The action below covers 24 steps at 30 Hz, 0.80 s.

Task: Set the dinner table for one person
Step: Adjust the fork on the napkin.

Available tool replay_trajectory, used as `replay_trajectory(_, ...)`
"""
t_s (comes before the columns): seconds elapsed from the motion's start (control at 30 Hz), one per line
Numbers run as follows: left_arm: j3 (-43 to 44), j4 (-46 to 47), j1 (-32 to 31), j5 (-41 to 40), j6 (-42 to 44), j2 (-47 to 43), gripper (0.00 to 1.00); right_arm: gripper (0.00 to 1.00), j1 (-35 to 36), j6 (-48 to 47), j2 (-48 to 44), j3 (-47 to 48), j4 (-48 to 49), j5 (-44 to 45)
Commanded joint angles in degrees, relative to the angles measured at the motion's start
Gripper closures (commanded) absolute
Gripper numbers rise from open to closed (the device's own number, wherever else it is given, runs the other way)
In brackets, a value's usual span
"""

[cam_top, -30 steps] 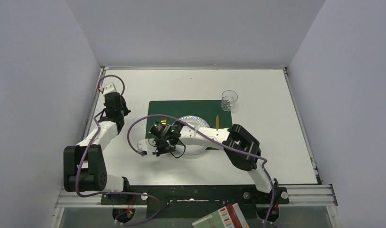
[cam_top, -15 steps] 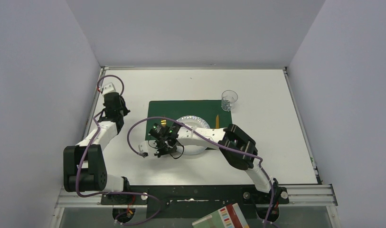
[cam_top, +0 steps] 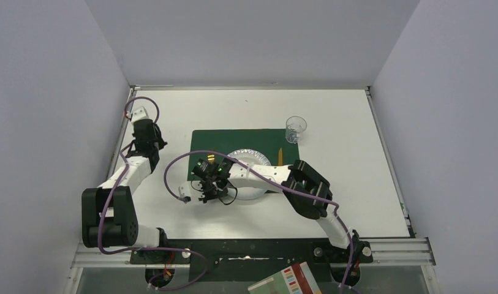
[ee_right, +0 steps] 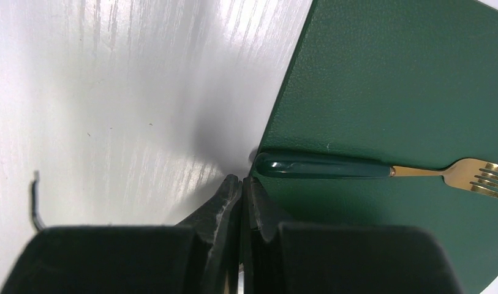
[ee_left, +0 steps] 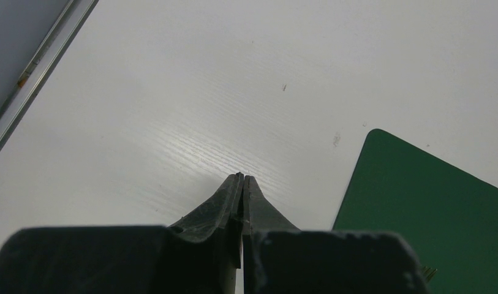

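While both arms hang low, the dinner table [cam_top: 338,122] spreads beneath them, flat, white and faintly grained, edged by a thin metal rim. Both the left gripper [ee_left: 241,177] and the right gripper [ee_right: 240,179] are pinched together, empty — the right just beside a green-handled fork [ee_right: 323,166] on the placemat [ee_right: 387,92].

The large white dinner table [ee_right: 111,92] has a faintly grained, semi-glossy sheen. The dark green rectangular placemat [ee_right: 387,92] looks matt and finely pebbled. The gold-tined fork [ee_right: 356,168] has a glossy green handle and polished metal tines.

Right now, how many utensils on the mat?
2: fork at the mat's edge by the right gripper; a gold piece right of the plate. The arm may hide more.
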Motion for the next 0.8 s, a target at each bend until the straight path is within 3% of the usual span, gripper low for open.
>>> replay_trajectory(0.0,1.70,1.24,0.53,-0.01,0.04,-0.69,1.00,1.00,0.53,-0.55,-0.20,2.08,1.81,0.26)
replay_trajectory(0.77,2.50,-0.07,0.70,0.35,-0.14,0.23,1.00,1.00,0.62,-0.88,-0.26,1.43,3.12,-0.77)
